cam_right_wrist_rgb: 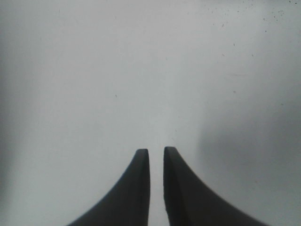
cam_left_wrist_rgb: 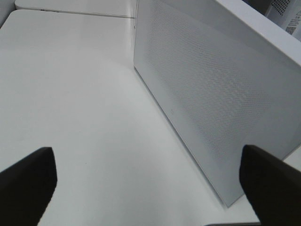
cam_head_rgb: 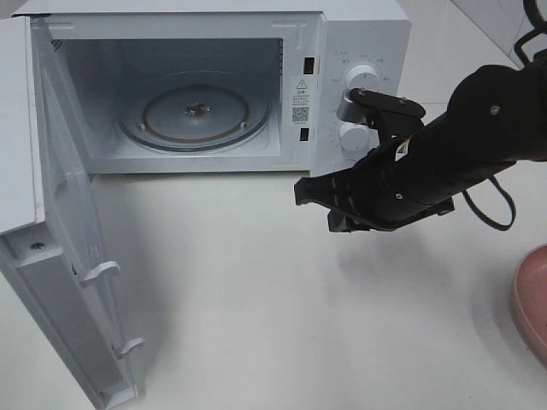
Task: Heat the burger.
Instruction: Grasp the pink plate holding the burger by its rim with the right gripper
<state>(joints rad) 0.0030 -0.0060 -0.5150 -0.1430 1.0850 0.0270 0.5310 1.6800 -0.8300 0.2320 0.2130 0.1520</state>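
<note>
Since the microwave [cam_head_rgb: 214,85] at upper left stands open and empty, the right hand [cam_right_wrist_rgb: 155,162], fingers nearly pressed together around nothing, is best spread before the burger is fetched.

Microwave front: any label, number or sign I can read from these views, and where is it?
None readable.
Warning sticker with triangle sign, inner frame of the microwave: print too small.
QR code below it: not decodable.
Markings around the two dials: too blurred.
Wrist views: no text.
</note>
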